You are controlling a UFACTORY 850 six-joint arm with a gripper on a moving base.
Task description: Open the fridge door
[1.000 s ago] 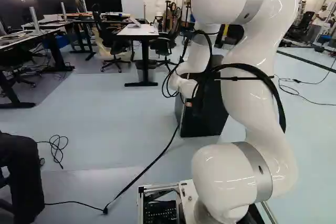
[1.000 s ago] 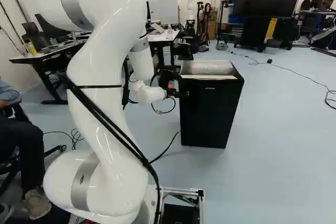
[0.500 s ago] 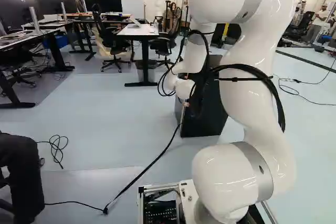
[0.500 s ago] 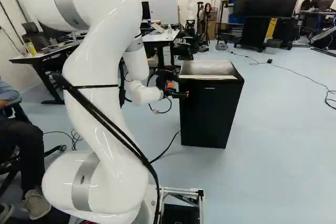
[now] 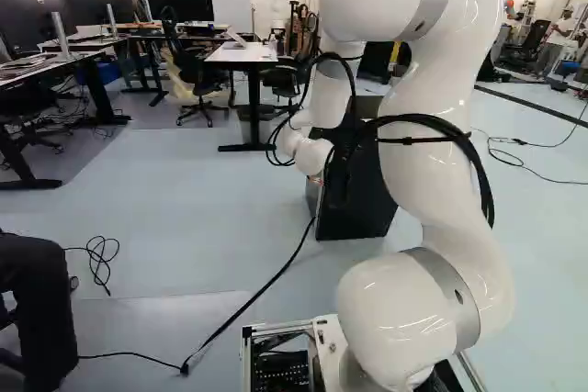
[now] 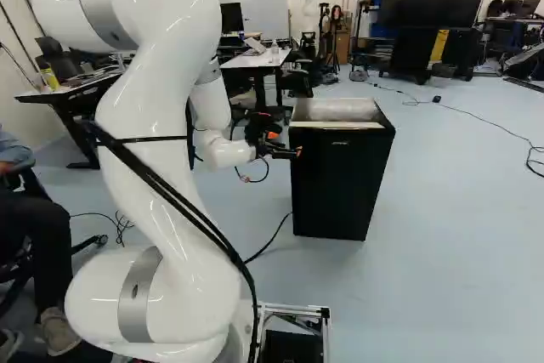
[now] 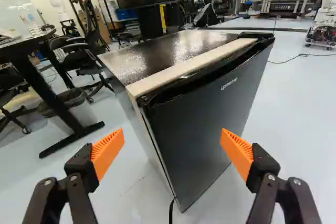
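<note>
My gripper (image 6: 285,144) faces the fridge (image 7: 168,53), fingers spread wide, gripping nothing; the fridge's door (image 7: 205,114) is closed; a desk (image 6: 259,59) stands beyond the fridge.

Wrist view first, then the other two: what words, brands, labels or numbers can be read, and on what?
Flat black fridge door: small pale lettering high on its front, too blurred to quote surely.
Dark machine with pale uprights, behind: pale print, too small.
Wide black monitor, at the left base view's left: small mark, unreadable.
Nothing can be quoted with certainty.
</note>
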